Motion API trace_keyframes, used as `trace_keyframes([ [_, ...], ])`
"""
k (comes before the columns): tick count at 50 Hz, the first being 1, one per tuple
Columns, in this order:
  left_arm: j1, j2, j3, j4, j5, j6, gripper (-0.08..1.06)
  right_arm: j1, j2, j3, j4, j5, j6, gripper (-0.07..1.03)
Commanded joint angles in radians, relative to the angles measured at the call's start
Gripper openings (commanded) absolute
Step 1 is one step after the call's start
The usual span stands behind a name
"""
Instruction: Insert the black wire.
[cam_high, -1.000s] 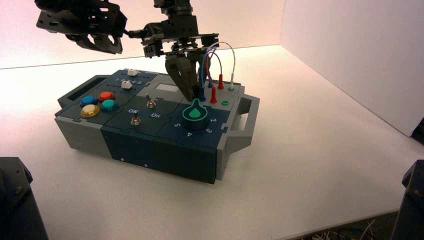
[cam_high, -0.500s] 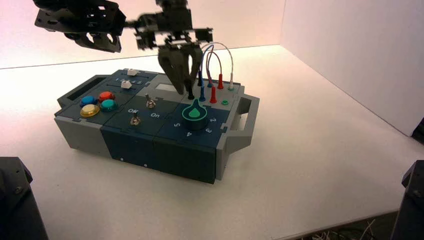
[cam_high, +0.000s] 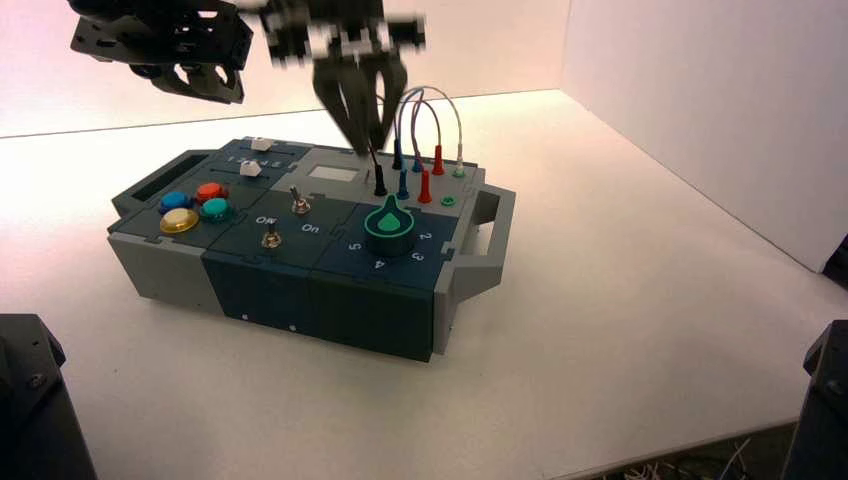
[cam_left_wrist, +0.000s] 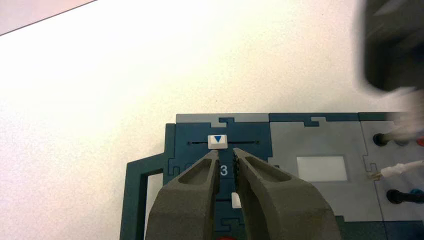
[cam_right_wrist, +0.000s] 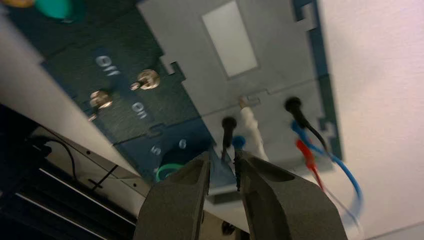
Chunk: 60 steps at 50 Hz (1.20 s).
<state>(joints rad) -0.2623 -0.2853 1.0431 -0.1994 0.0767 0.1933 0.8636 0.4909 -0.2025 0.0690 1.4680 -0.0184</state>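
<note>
Right gripper (cam_right_wrist: 223, 156) released, jaws parted, just above the near black banana plug (cam_high: 380, 182), slightly left; plug's long axis near upright. Left gripper (cam_left_wrist: 226, 153) farther, leftward.

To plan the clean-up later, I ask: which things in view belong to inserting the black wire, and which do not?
Belong:
- black wire's near plug
- right gripper, above it

Do not belong:
- red-plugged lead
- blue-plugged lead
- green knob
- left gripper, parked over sliders
</note>
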Motion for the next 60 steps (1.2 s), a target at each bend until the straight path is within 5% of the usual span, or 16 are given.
trace_keyframes([
  [1,-0.005,-0.021,-0.026,0.002,-0.006,0.003,0.17,0.011,-0.057,-0.029,-0.014,0.011,-0.003,0.29],
  [33,-0.005,-0.034,-0.02,0.0,0.003,0.002,0.17,0.003,-0.083,-0.006,-0.071,-0.037,-0.005,0.29],
  [41,-0.005,-0.046,-0.021,0.0,0.003,0.0,0.17,-0.025,-0.167,0.075,-0.072,-0.215,-0.003,0.29],
  [60,-0.005,-0.121,-0.035,0.0,-0.002,0.0,0.17,-0.066,-0.305,0.272,-0.061,-0.439,-0.003,0.28],
])
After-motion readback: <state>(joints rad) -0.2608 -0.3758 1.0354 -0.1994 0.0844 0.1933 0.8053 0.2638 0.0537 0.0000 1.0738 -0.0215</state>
